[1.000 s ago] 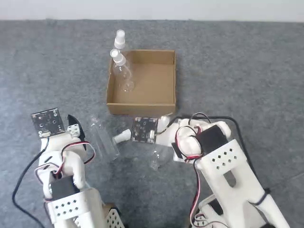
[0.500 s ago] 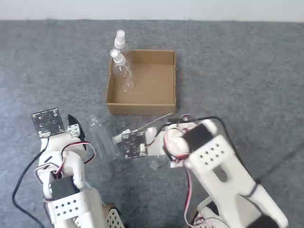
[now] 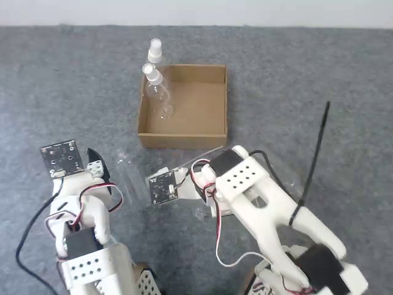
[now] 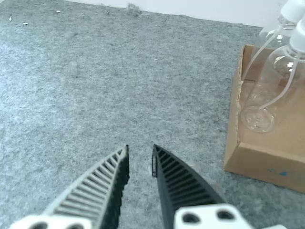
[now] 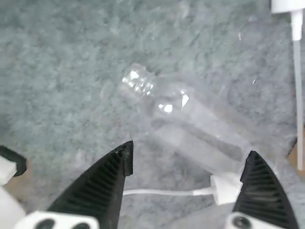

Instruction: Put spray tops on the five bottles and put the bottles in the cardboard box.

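The cardboard box sits at the middle back, and its wall shows in the left wrist view. One bottle with a spray top leans inside it. A second topped bottle stands in the back left of the box. A topless clear bottle lies on the carpet under my right gripper, which is open above it. A loose spray top lies between its fingers, and another lies farther off. My left gripper hangs over bare carpet with a narrow gap and holds nothing.
In the high view a clear bottle lies on the grey carpet between the two arms, and another lies under the right arm. A thin black strap sticks up at the right. Bare carpet stretches left and right of the box.
The right arm has swung left and lower, carrying its wrist from in front of the box to above the lying bottle. The left arm has not moved.
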`<action>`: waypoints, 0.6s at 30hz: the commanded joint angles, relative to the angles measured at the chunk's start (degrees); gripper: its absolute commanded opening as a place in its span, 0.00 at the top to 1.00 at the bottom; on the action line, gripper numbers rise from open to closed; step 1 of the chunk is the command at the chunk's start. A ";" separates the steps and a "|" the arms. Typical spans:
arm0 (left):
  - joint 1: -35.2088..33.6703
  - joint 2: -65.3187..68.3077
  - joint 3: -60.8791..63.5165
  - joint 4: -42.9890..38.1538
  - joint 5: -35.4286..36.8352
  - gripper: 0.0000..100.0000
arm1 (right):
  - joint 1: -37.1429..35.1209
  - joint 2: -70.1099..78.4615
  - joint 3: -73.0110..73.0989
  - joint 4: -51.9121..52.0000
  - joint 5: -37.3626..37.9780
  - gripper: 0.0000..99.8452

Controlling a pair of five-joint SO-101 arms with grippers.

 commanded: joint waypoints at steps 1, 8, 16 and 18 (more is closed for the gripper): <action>0.00 -1.05 -0.57 -1.67 -0.44 0.92 | -0.92 2.15 -2.29 -4.44 0.35 0.69; 0.00 -1.05 -0.57 -1.67 -0.44 0.92 | -0.84 8.40 -2.20 -9.19 0.18 0.69; 0.00 -1.05 -0.57 -1.67 -0.44 0.92 | -0.92 12.97 -2.20 -13.41 -0.62 0.80; 0.00 -1.05 -0.57 -1.67 -0.44 0.92 | -0.92 12.88 -2.29 -14.64 -3.52 0.86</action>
